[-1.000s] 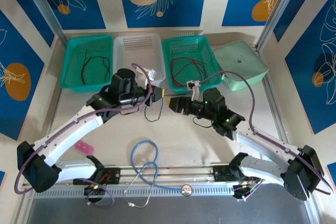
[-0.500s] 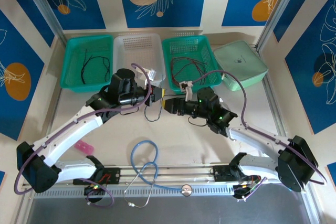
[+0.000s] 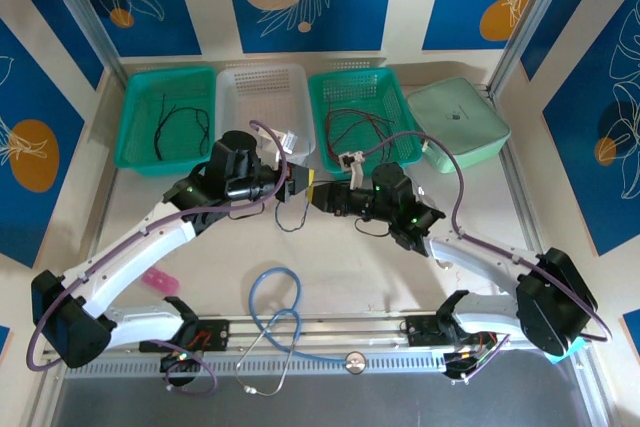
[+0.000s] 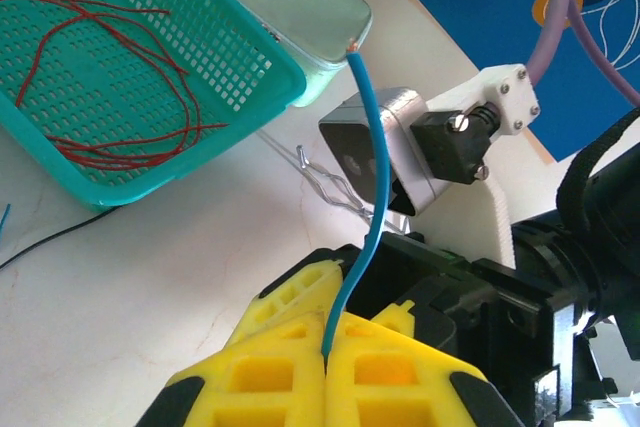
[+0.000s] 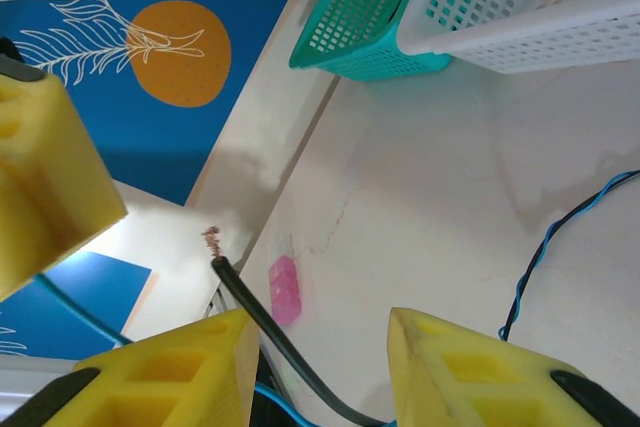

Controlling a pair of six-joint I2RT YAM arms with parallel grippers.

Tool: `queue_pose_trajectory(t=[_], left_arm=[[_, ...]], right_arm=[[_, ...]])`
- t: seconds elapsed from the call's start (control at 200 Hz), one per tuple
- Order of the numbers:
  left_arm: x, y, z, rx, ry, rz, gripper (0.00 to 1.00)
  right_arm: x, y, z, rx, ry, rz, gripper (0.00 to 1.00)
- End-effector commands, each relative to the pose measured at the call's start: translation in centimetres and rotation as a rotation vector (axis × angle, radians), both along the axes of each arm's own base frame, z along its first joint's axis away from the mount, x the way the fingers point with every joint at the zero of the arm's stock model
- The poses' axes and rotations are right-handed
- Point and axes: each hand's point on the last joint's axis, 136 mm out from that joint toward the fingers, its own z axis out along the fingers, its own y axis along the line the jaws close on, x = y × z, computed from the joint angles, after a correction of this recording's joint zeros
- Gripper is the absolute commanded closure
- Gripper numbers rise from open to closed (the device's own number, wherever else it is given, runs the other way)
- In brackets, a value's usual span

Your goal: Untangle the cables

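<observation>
Left gripper (image 4: pixel 325 352) is clamped tight on a thin blue cable (image 4: pixel 366 167), which sticks up from between its jaws. Facing it mid-table, the right gripper (image 5: pixel 320 347) has its jaws partway apart with a black cable (image 5: pixel 262 319) running up between them, not pinched. A twisted black-and-blue pair (image 5: pixel 548 245) lies on the table (image 5: pixel 420 177), and some red cables (image 4: pixel 110 97) sit in the teal basket (image 4: pixel 215 135).

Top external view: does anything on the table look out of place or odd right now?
Two stray items stand out. A thick light-blue looped tube with metal ends sprawls over the near edge onto the aluminium rail. A small pink block lies loose on the table beside the left arm. Nothing looks spilled or broken.
</observation>
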Motion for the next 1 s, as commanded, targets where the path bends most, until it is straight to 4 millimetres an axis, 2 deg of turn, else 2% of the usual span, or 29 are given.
queue_pose_trajectory(t=[0.0, 0.05, 0.085, 0.125, 0.165, 0.255, 0.375, 0.655, 0.835, 0.995], left_arm=[[-0.7, -0.1, 2.2, -0.048, -0.030, -0.023, 1.00], [-0.7, -0.1, 2.3, -0.050, -0.032, -0.024, 1.00], [-0.7, -0.1, 2.3, -0.049, -0.032, -0.023, 1.00], [-0.7, -0.1, 2.4, -0.050, -0.031, -0.025, 1.00], [-0.7, -0.1, 2.5, -0.048, -0.032, -0.024, 1.00], [-0.9, 0.2, 2.8, -0.042, -0.040, -0.020, 1.00], [-1.0, 0.8, 4.3, -0.030, -0.074, -0.009, 1.00], [-1.1, 2.9, 10.1, -0.022, -0.216, 0.043, 1.00], [-1.5, 4.6, 13.7, -0.050, -0.311, 0.093, 1.00], [-1.7, 6.7, 15.5, -0.048, -0.388, 0.174, 1.00]], right_arm=[[0.4, 0.6, 1.8, 0.041, -0.039, 0.016, 0.62], [0.5, 0.7, 1.7, 0.046, -0.033, 0.018, 0.64], [0.5, 0.9, 1.7, 0.049, -0.026, 0.021, 0.70], [0.7, 0.9, 1.5, 0.048, -0.006, 0.015, 0.82], [0.9, 0.9, 1.2, 0.039, 0.020, 0.007, 1.00], [1.0, 0.5, 0.9, 0.025, 0.057, -0.028, 1.00], [0.5, -0.6, 2.4, 0.030, 0.016, -0.073, 1.00], [-0.9, -4.6, 10.7, 0.039, -0.222, -0.223, 1.00], [-0.7, -7.9, 14.8, 0.033, -0.354, -0.365, 1.00], [-0.2, -10.8, 18.1, -0.010, -0.442, -0.498, 1.00]])
